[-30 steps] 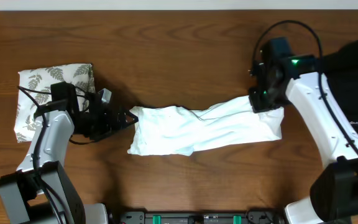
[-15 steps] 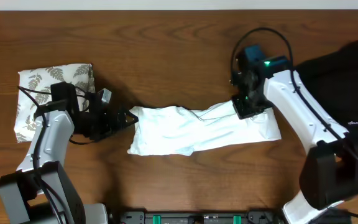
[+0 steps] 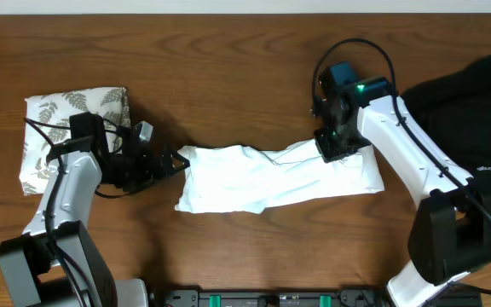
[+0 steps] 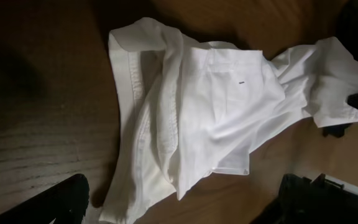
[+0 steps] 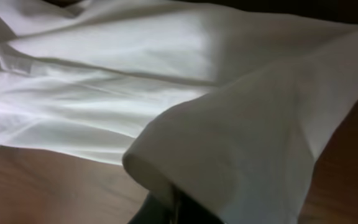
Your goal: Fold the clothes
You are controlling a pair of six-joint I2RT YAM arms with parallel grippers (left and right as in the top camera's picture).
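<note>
A crumpled white cotton T-shirt lies stretched sideways across the middle of the brown wooden desk, bunched in loose folds rather than flat. At its left end the left pincer sits low with its fingers spread wide apart, gripping nothing. At the shirt's far right corner the right pincer is clamped on a raised fold of the fabric. Farther back, a folded white cloth with a grey fern print rests at the left edge, and a black garment with a small white logo is heaped at the right.
</note>
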